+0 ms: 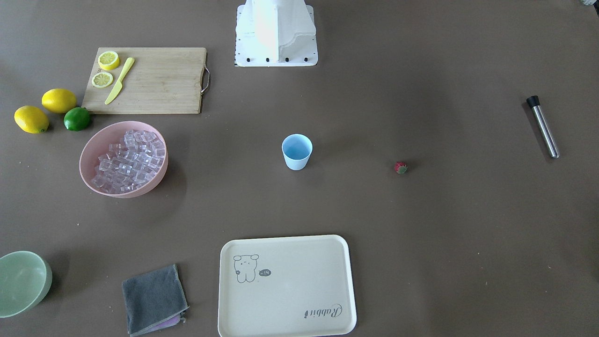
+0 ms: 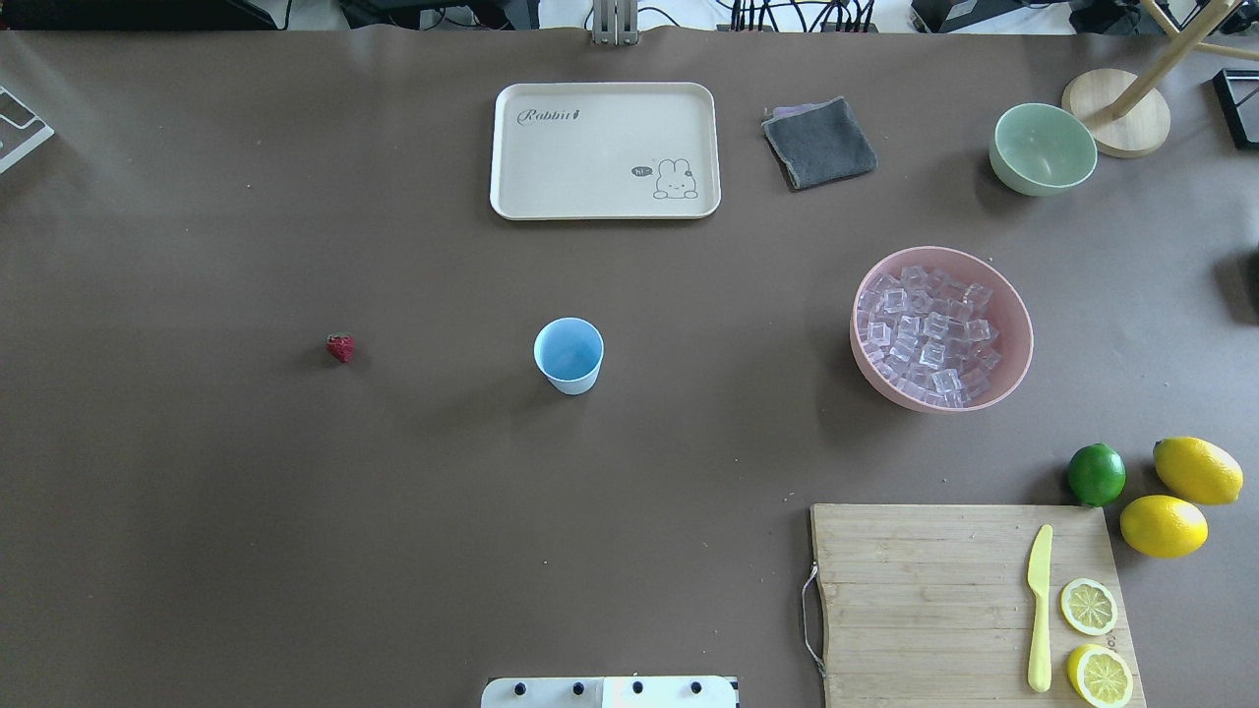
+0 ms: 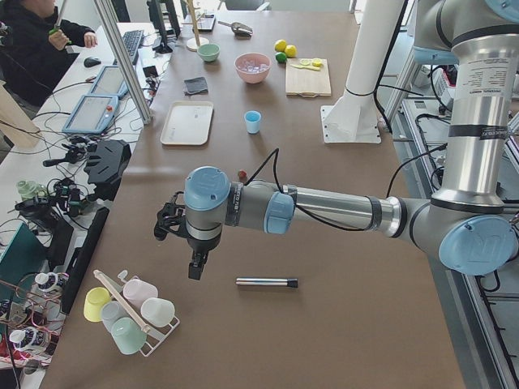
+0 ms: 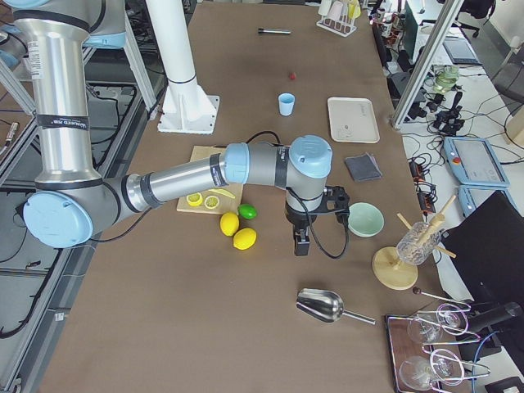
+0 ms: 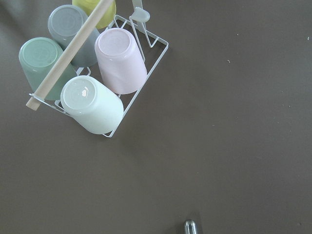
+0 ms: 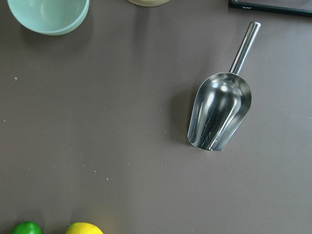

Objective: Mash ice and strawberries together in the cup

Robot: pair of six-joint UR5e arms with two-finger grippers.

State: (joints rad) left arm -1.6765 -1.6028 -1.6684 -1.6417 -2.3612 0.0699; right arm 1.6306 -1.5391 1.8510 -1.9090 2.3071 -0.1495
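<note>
1. At mid-table stands one pale blue cup point(image 1: 296, 151), upright, its brighter blue inside showing
2. One strawberry point(image 1: 400, 167) lies on the bare table, well apart from the cup, toward the robot's left
3. Ice point(image 1: 128, 161), clear cubes too many to count, is heaped in one pink bowl point(image 1: 89, 159) on the robot's right, apart from the cup
4. Near that bowl are two whole lemons point(image 1: 59, 100), one lime point(image 1: 77, 119), and one cutting board point(image 1: 159, 82) bearing two lemon halves point(image 1: 108, 60) and one yellow knife point(image 1: 120, 80)
5. One steel muddler point(image 1: 543, 126) lies far left; one metal scoop point(image 6: 219, 112) lies at the right end
6. Left gripper point(image 3: 195, 266) hangs near the muddler and one rack point(image 5: 70, 51) of five tumblers point(image 5: 120, 59); I cannot tell how its fingers stand
7. Right gripper point(image 4: 301, 243) hangs between the lemons and one green bowl point(image 1: 21, 283); its fingers' state cannot be told either
</note>
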